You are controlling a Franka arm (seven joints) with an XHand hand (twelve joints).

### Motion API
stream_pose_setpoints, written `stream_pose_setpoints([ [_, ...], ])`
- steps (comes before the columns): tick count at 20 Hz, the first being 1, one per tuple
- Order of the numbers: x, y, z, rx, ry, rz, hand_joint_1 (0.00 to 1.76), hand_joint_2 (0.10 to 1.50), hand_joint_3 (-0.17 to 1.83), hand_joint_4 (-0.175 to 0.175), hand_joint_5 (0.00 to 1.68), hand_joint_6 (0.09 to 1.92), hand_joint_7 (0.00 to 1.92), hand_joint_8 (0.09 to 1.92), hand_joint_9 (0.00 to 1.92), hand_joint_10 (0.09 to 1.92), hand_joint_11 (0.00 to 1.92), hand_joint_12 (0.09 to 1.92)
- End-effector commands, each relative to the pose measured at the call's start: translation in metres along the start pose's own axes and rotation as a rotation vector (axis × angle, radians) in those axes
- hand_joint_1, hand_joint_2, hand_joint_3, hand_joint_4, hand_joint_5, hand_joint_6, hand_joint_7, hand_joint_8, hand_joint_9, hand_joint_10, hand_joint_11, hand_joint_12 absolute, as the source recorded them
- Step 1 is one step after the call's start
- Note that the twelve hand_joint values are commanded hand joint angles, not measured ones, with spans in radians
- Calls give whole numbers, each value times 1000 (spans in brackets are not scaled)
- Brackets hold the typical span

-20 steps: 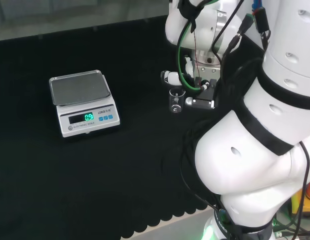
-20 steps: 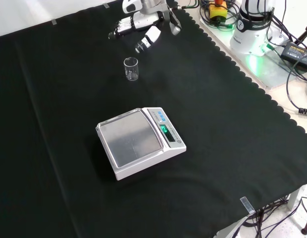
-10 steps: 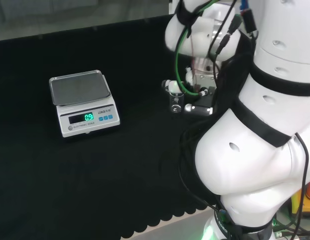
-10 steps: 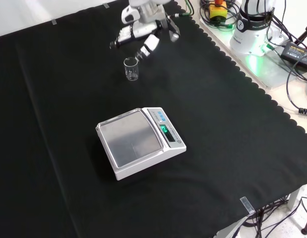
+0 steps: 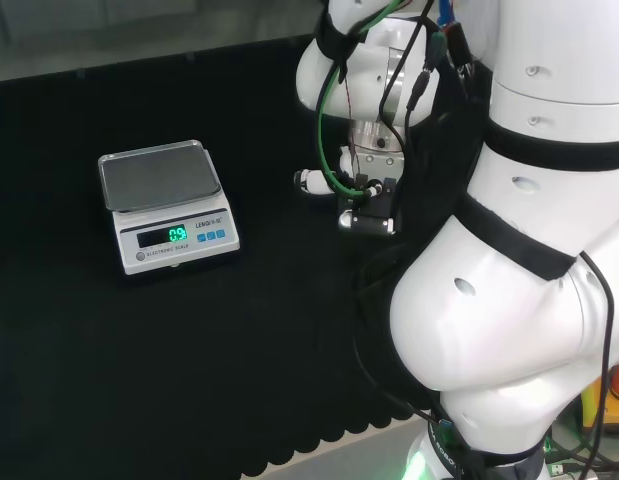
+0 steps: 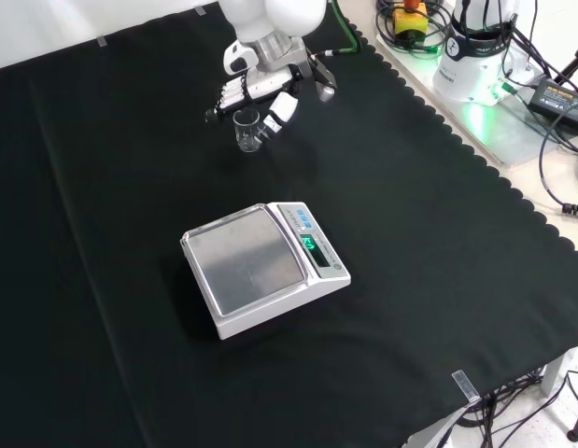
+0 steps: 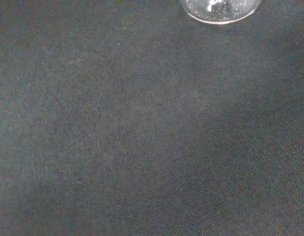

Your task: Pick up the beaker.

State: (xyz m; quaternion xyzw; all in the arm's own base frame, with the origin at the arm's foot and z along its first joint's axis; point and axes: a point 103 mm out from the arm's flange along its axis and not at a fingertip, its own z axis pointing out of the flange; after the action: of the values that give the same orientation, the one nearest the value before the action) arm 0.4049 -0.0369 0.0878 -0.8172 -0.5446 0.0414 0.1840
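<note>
Since the earlier frame the hand (image 6: 254, 91) had come down to the beaker (image 6: 247, 129), which stood upright on the worktop (image 6: 438, 243) behind the scale (image 6: 262, 267), fingers (image 6: 281, 108) released on both sides, grasping and lifting not yet done.

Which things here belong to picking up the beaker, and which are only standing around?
For the job:
- beaker, upright on the cloth
- hand, fingers to either side of the beaker, not yet closed on it

Just lying about:
- scale, nearer in the front view, its pan bare
- black cloth
</note>
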Motion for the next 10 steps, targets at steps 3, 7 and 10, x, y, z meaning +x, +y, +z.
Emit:
stream_pose_setpoints([
  [3,-13,2,0,15,-48,14,72,941,259,-4,35,87,0,562,79,904,92,1533],
  [7,-4,2,1,30,-93,25,203,927,236,-10,77,87,39,773,369,905,409,1431],
  [10,1,2,1,25,-122,36,311,916,226,-17,139,87,111,864,576,863,611,1348],
])
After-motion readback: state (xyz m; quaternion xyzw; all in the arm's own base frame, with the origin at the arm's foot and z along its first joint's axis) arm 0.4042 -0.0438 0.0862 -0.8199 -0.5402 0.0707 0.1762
